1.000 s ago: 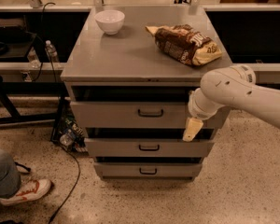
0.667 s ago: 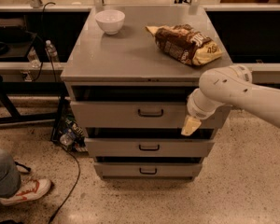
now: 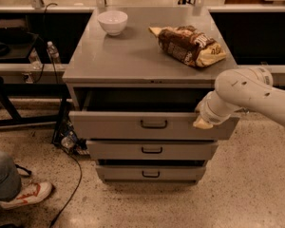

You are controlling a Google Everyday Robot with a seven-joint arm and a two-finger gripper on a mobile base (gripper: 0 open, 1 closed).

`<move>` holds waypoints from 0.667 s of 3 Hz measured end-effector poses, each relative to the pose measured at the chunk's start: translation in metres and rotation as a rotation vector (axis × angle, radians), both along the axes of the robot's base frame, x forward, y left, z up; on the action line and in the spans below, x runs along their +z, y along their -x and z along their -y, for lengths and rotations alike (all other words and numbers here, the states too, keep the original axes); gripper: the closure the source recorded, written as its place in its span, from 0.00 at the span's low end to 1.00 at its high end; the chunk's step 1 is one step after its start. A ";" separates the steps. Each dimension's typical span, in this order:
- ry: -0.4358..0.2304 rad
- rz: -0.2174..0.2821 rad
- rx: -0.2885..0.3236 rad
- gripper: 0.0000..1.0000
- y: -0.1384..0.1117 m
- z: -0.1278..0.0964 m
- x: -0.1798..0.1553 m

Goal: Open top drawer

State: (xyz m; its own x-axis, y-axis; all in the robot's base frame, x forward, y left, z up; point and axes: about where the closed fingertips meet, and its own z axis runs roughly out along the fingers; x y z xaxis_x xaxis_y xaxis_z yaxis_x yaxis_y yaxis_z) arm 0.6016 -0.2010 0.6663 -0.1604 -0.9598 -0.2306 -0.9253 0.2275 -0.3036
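A speckled terrazzo floor [image 3: 256, 189] is lit warmly. A grey cabinet [image 3: 133, 56] is set at the middle, and dark benches [image 3: 19, 69] with pale rails are ranged behind it on both sides. The gripper [image 3: 203, 122] is held at the cabinet's right front.

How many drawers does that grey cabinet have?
3, stacked: the top drawer, pulled partly out, with the gripper at its right end; the middle drawer beneath it; the bottom drawer lowest. None seems hidden.
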 end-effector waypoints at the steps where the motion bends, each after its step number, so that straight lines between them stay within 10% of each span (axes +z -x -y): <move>1: 0.000 0.000 0.000 0.94 0.000 0.000 0.005; 2: 0.002 0.000 0.003 1.00 0.002 0.000 0.005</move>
